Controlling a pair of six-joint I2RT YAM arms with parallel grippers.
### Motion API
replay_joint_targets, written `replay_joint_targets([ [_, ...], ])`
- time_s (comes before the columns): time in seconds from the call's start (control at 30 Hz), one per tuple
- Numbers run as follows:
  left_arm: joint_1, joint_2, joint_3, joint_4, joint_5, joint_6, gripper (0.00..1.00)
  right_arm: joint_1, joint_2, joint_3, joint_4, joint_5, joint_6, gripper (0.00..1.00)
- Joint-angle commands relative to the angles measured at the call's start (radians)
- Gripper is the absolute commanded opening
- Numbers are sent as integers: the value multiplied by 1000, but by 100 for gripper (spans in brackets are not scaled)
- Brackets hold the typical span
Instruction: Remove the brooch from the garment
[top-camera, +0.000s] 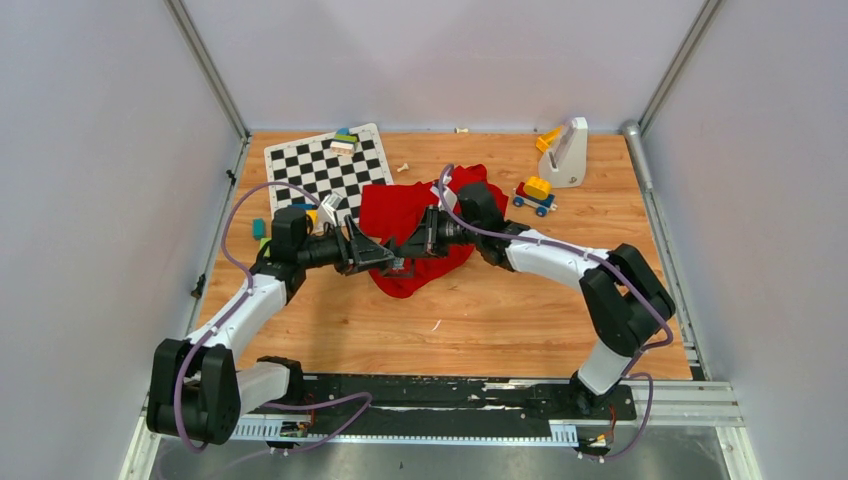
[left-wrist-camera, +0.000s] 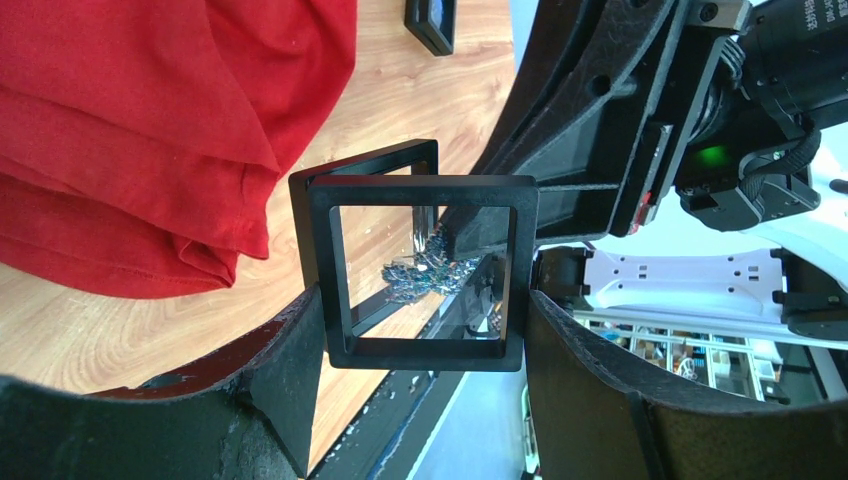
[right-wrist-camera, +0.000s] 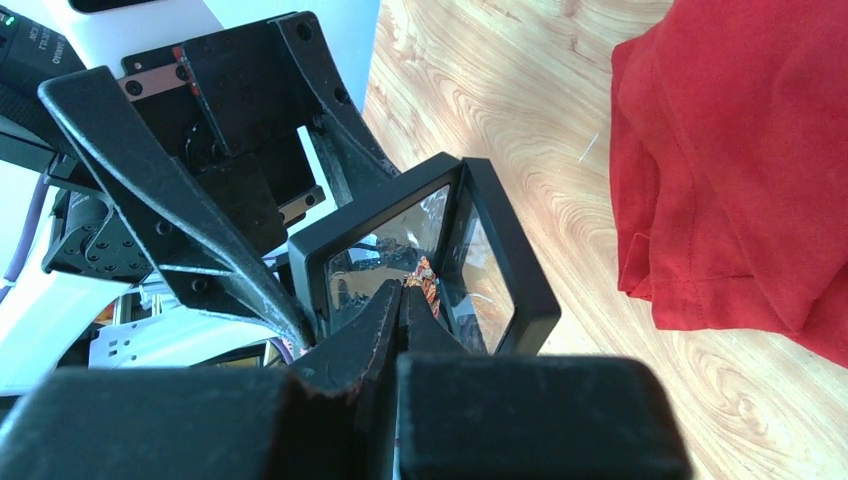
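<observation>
The red garment (top-camera: 400, 215) lies crumpled in the middle of the wooden table, also seen in the left wrist view (left-wrist-camera: 130, 130) and the right wrist view (right-wrist-camera: 740, 150). Beside its near-left edge my left gripper (top-camera: 383, 258) (left-wrist-camera: 422, 300) is shut on a black square display case (left-wrist-camera: 425, 355) (right-wrist-camera: 520, 270), which hangs open above the table. My right gripper (top-camera: 410, 248) (right-wrist-camera: 403, 290) reaches into the case from the other side. Its tips are shut on the glittery brooch (left-wrist-camera: 430, 268) (right-wrist-camera: 427, 283) between the case's two clear halves.
A checkerboard mat (top-camera: 325, 165) with stacked toy blocks (top-camera: 344, 142) lies at the back left. A white stand (top-camera: 567, 152) and a toy block car (top-camera: 535, 193) sit at the back right. Small blocks (top-camera: 258, 228) lie by the left arm. A black item (left-wrist-camera: 432, 22) lies on the wood.
</observation>
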Motion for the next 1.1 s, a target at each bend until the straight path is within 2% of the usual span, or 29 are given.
replay_joint_targets([
  [0.0, -9, -3, 4, 30, 29, 12, 21, 7, 21, 46, 40, 3, -2, 0],
  [0.37, -11, 0, 0, 21, 34, 29, 21, 7, 48, 56, 24, 19, -19, 1],
  [0.47, -11, 3, 0, 20, 33, 33, 21, 7, 47, 62, -4, 41, -39, 17],
  [0.53, -11, 4, 0, 19, 30, 34, 21, 6, 40, 61, -17, 55, -51, 23],
  [0.67, -11, 12, -1, 13, 26, 46, 20, 7, 18, 69, -51, 90, -74, 26],
  [0.87, -16, 26, -4, 7, 11, 63, 20, 5, -31, 76, -123, 158, -118, 40],
  [1.07, -69, 49, -9, 12, -33, 79, 20, -33, -122, 26, -138, 147, -123, 42],
])
